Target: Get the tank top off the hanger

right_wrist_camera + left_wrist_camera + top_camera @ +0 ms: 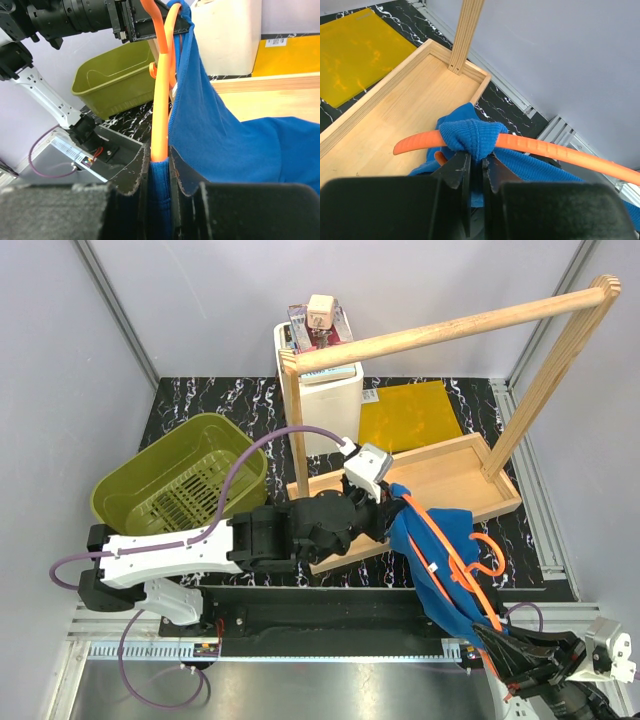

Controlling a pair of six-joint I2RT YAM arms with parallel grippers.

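left gripper [477,164] nipped shut on tank top [470,136] strap, right gripper [159,157] clamping hanger [161,90], perhaps fabric too

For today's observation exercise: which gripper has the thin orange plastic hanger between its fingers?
The right gripper: the hanger enters its shut fingers, while the left gripper pinches the royal-blue fabric tank top.

readable text: none | white label [370,396] on the table [190,400]: print too small to read
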